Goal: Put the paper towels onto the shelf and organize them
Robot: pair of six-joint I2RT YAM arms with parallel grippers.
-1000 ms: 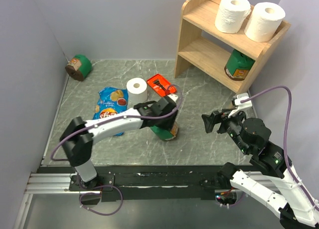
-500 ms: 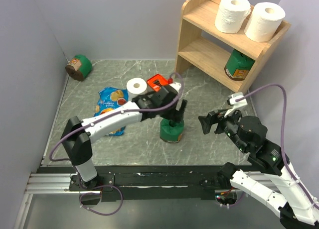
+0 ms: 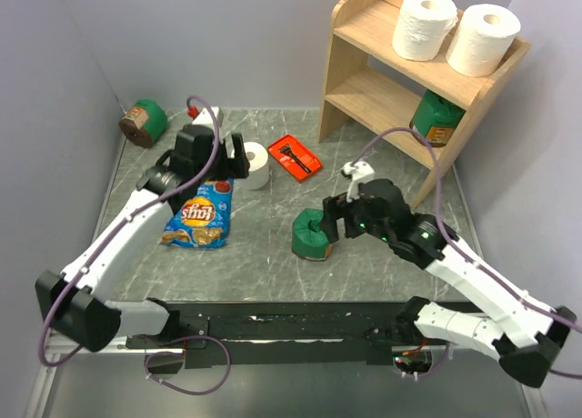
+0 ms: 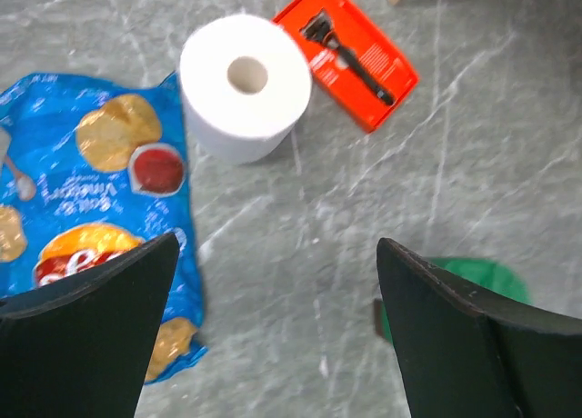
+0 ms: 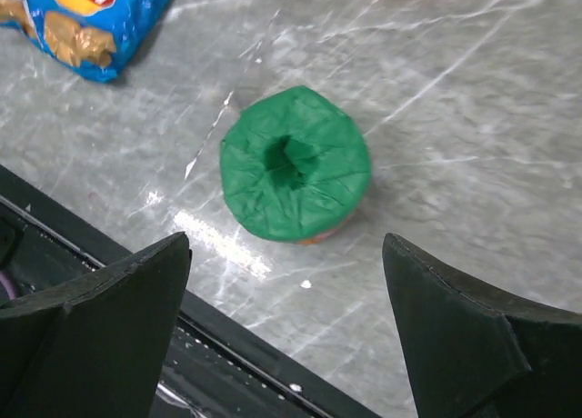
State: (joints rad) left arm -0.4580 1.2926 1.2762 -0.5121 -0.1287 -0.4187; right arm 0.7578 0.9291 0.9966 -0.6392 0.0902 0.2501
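Note:
Two white paper towels (image 3: 424, 24) (image 3: 483, 39) stand upright on the top tier of the wooden shelf (image 3: 368, 23) at the back right. A third paper towel roll (image 3: 251, 164) (image 4: 244, 86) stands on end on the table, between the chip bag and the red package. My left gripper (image 3: 233, 157) (image 4: 277, 291) hovers just left of and above this roll, open and holding nothing. My right gripper (image 3: 337, 214) (image 5: 286, 282) is open above the table's middle, close beside an upright green canister (image 3: 313, 235) (image 5: 295, 162), not touching it.
A blue chip bag (image 3: 198, 213) (image 4: 82, 191) lies flat left of the roll. A red razor package (image 3: 294, 155) (image 4: 356, 53) lies to its right. One green canister (image 3: 436, 118) sits on the shelf's lower tier, another (image 3: 143, 122) lies at the back left corner.
My left gripper opened, left the green canister standing upright mid-table, and swung back left to the loose roll. My right arm moved left and down over the canister.

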